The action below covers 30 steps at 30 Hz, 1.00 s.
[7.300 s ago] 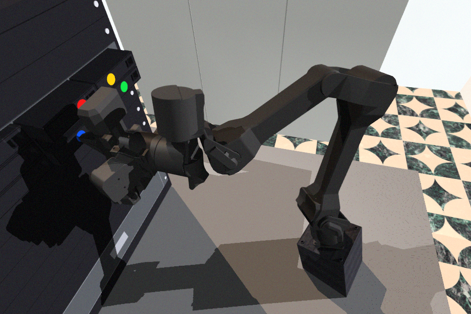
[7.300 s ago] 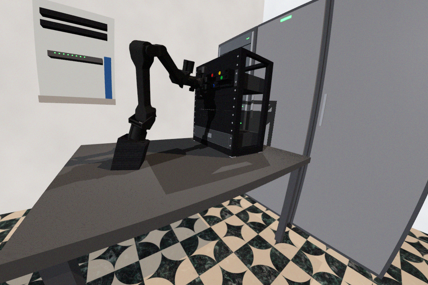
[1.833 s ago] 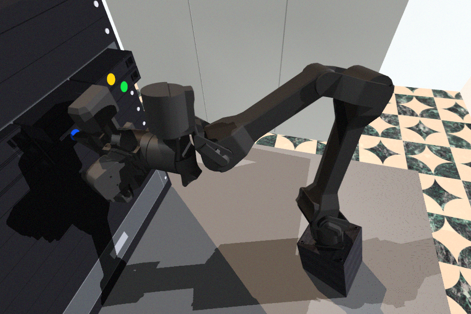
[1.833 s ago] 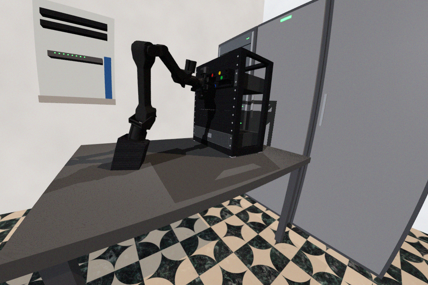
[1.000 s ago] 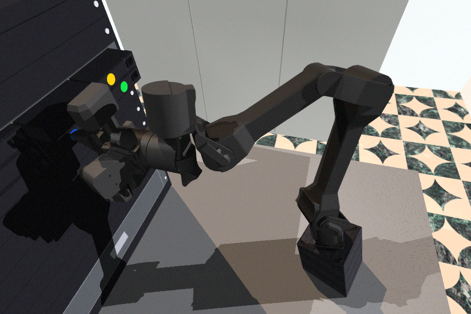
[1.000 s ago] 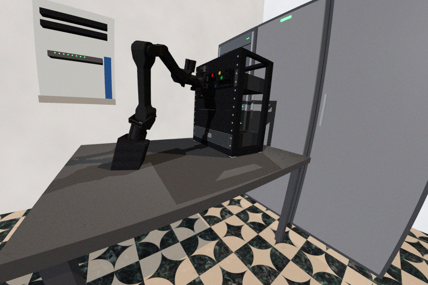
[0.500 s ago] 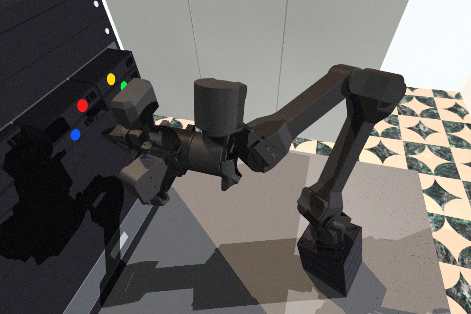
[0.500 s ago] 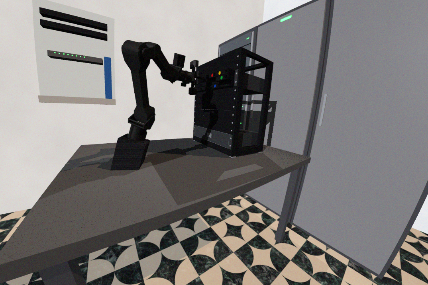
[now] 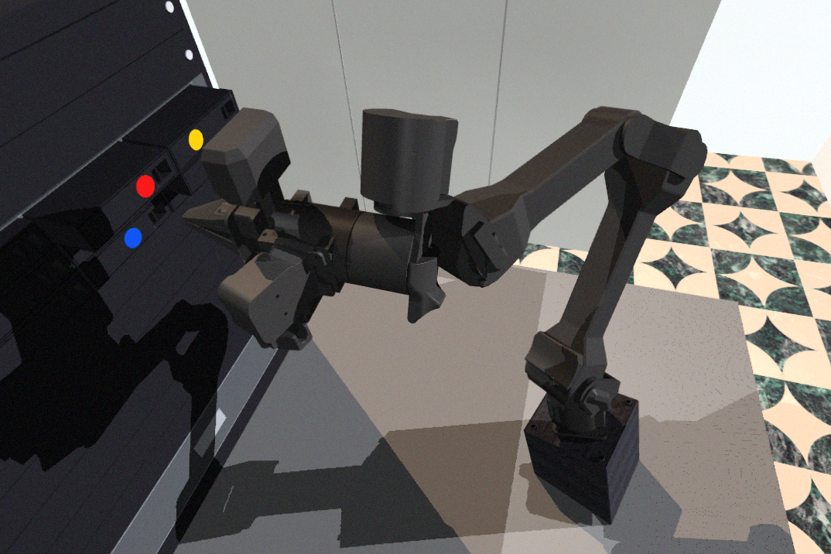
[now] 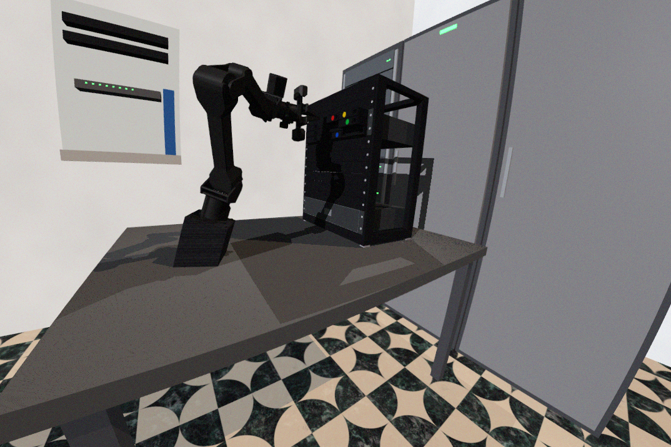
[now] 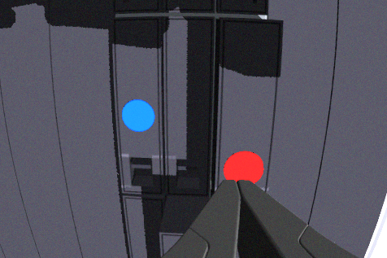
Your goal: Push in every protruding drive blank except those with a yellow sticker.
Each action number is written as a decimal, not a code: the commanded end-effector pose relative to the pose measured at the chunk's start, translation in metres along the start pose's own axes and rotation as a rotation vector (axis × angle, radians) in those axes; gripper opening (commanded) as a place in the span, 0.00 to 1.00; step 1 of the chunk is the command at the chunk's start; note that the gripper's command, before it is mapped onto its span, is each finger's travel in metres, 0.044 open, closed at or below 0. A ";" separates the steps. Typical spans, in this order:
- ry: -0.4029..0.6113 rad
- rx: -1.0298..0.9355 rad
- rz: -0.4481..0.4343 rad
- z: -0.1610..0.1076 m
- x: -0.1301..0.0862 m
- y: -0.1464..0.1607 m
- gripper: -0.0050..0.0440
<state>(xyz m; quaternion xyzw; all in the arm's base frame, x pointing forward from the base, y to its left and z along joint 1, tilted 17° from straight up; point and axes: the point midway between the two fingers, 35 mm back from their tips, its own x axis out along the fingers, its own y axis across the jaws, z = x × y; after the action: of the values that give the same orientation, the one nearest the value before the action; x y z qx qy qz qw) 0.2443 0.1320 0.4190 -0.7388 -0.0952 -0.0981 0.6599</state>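
The black rack stands on the table's far right. In the top view the blank with the red sticker and the blank with the yellow sticker stick out of its front. The blank with the blue sticker sits further in. A green sticker shows only in the exterior view. My gripper is shut and empty, just in front of the red-sticker blank, with a small gap.
The arm's base stands on the table well away from the rack. Tall grey cabinets stand behind and beside the rack. The table edge runs close to the rack's right side.
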 end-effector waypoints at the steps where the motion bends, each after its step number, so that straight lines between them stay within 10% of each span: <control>1: 0.011 0.008 -0.006 -0.004 -0.001 -0.011 0.10; 12: 0.011 0.008 -0.006 -0.004 0.035 -0.011 0.10; 30: 0.011 0.008 -0.006 -0.004 0.036 -0.011 0.10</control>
<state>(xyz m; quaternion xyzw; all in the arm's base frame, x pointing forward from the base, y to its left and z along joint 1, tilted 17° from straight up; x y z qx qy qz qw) 0.2786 0.1310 0.4324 -0.7412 -0.0883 -0.0996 0.6579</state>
